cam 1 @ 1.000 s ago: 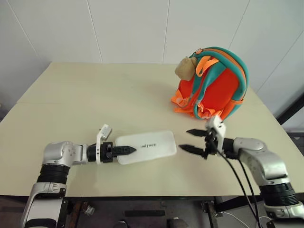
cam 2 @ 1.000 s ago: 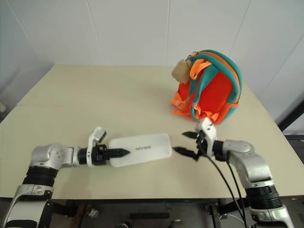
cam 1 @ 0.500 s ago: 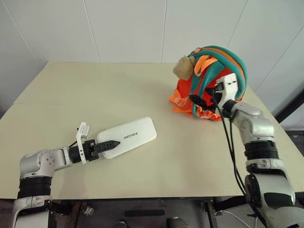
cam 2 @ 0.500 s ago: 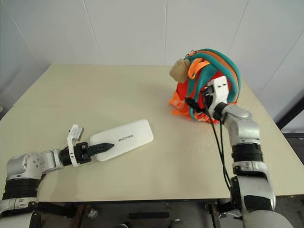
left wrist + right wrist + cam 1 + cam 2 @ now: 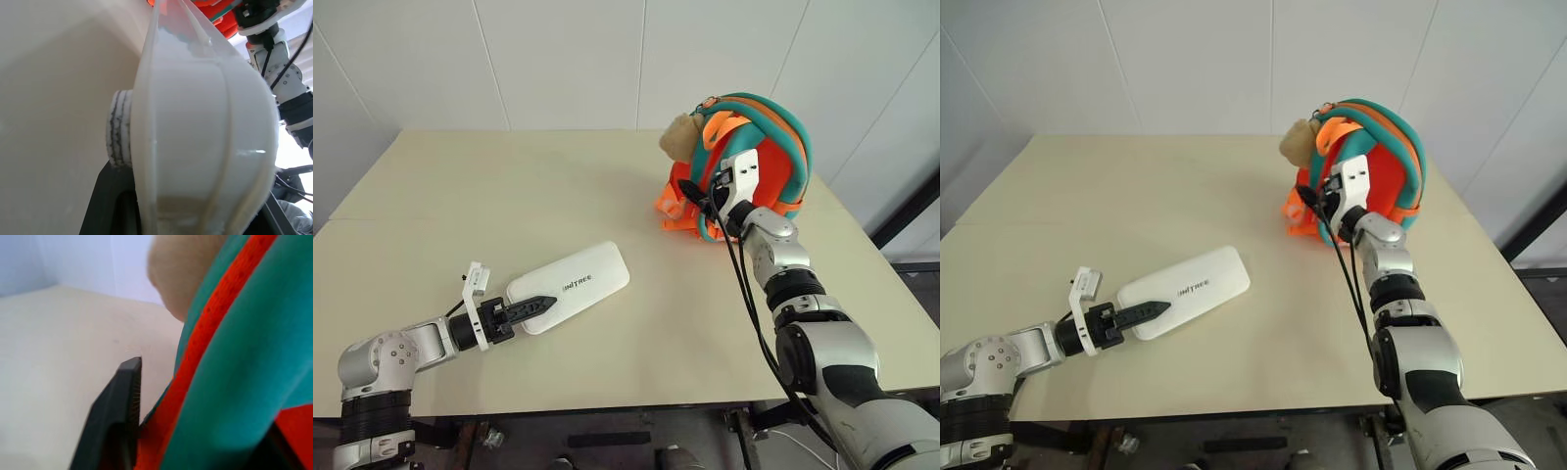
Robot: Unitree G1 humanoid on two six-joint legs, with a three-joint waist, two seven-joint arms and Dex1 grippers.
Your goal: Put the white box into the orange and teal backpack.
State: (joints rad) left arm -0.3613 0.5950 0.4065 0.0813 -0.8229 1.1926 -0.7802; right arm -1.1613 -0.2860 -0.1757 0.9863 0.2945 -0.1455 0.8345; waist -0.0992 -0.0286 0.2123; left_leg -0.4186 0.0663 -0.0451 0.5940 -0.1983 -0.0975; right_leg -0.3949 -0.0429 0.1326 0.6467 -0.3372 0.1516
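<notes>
The white box [image 5: 573, 286] lies flat on the table, angled toward the backpack, and my left gripper [image 5: 533, 305] is shut on its near end. Its white end looms large in the left wrist view [image 5: 195, 137]. The orange and teal backpack [image 5: 773, 166] stands upright at the far right, with a beige plush toy [image 5: 677, 137] at its top. My right gripper [image 5: 700, 199] is raised against the backpack's front. A teal strap [image 5: 230, 357] runs between its fingers [image 5: 122, 401], and it is closing on that strap.
The beige table [image 5: 509, 186] stretches wide between the box and the backpack. Its right edge runs close behind the backpack. A white tiled wall stands behind the table. Black cables hang along my right arm [image 5: 744, 284].
My right arm lifted from beside the box up to the backpack, and its fingers began closing around the strap. My left gripper swung the box a little leftward, angling it.
</notes>
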